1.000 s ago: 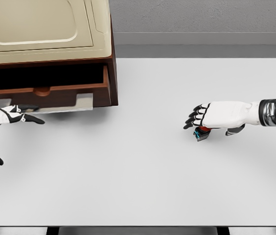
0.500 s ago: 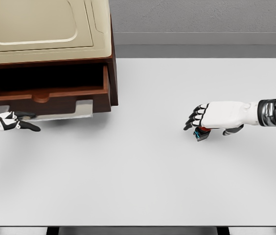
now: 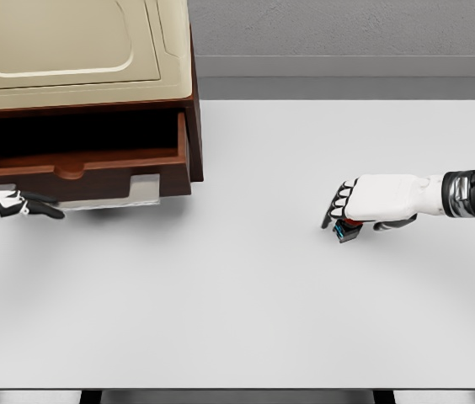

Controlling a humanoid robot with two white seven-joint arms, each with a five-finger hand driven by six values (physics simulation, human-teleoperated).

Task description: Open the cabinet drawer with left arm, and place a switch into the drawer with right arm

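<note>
One switch (image 3: 347, 230) sits under the right hand (image 3: 357, 204), fingers curling onto it; one drawer (image 3: 77, 160) open; left hand (image 3: 14, 204) released.

The light is even and soft, falling from above, and the flat white tabletop (image 3: 246, 295) reads bright without any glare. My white right hand (image 3: 364, 202) throws only a faint, diffuse shadow just beneath itself. A softer grey shadow lies under the open dark-brown wooden drawer (image 3: 77, 160), whose inside stays dim. The render is slightly soft, edges a little smeared, most plainly along my black fingertips (image 3: 332, 212). Straight lines stay straight out to the borders.
</note>
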